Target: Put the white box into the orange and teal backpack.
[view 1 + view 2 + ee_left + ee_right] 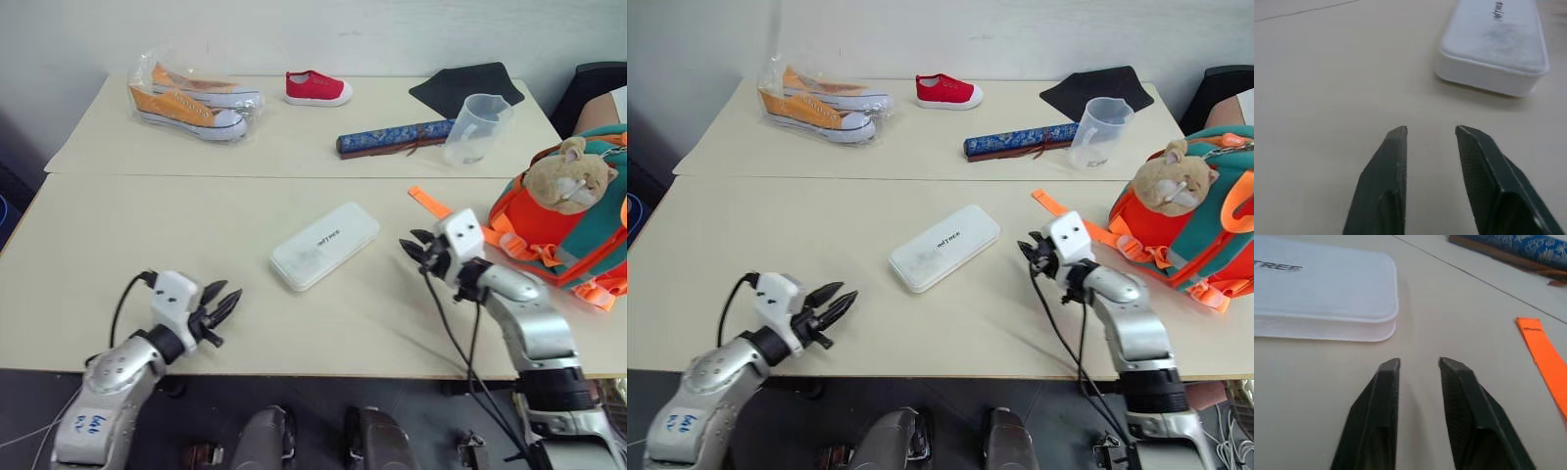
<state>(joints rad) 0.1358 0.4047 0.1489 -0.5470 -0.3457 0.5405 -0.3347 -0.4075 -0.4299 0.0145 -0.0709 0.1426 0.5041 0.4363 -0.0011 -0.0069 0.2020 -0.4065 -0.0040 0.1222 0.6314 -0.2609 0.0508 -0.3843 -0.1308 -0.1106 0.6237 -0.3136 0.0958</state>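
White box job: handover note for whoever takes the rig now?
Left gripper: slightly open, empty, over the table short of the white box.
Right gripper: slightly open, empty, between the box and the orange and teal backpack.
Box lies flat mid-table, untouched. Backpack sits at the table's right edge, one orange strap trailing toward the box.
Done: nothing yet. Left: grasp the box and put it into the backpack.

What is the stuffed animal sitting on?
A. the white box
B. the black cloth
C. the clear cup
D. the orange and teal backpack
D: the tan stuffed animal rests on top of the orange and teal backpack on the robot's right side of the table.
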